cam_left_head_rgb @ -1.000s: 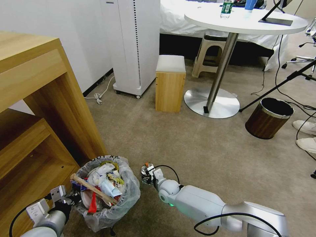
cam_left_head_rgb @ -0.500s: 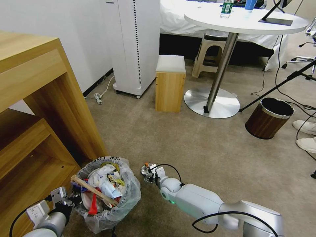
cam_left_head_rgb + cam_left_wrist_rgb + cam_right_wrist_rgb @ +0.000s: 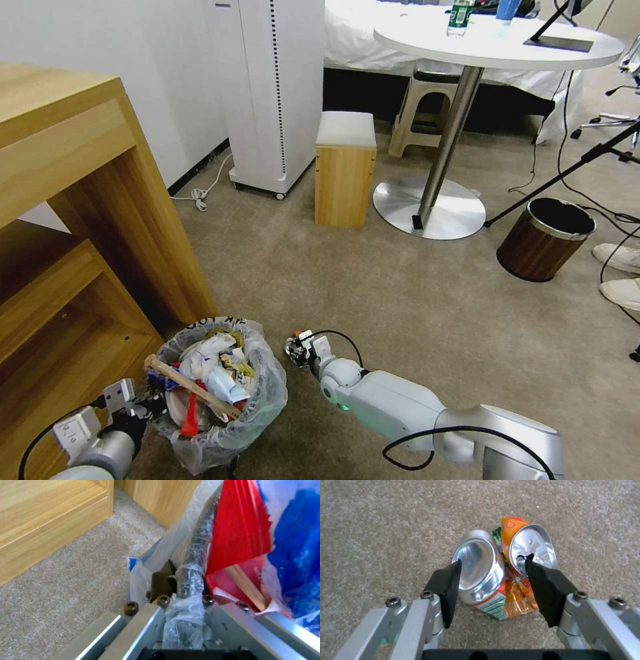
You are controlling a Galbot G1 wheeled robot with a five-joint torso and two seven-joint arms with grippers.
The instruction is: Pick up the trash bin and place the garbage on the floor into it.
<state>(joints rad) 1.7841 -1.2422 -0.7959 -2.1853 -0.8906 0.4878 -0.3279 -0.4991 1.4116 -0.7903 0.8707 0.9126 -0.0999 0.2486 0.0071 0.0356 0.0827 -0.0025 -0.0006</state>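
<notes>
The trash bin [image 3: 267,393], a small dark bin lined with a crinkly clear bag, stands on the carpet at my lower left beside the wooden desk. Garbage fills it: a wooden stick [image 3: 190,385], crumpled papers [image 3: 207,353] and a red wrapper [image 3: 189,419]. My left gripper [image 3: 150,407] is shut on the bin's bag-covered rim [image 3: 196,550], close to the red wrapper. Just right of the bin, my right gripper [image 3: 297,348] is closing on a crushed orange and silver can [image 3: 480,565], with one black pad [image 3: 448,580] on each side, low over the carpet.
The wooden desk [image 3: 67,200] rises at left. A wooden stool [image 3: 343,167], a white appliance [image 3: 273,93] and the round table's metal base [image 3: 430,207] stand ahead. A brown wood-grain bin [image 3: 543,240], cables and two white slippers [image 3: 617,257] are at right. Open carpet lies between.
My right arm has drawn slightly left and nearer to me with the can still between its pads. The bin and left gripper have sunk a little in the view.
</notes>
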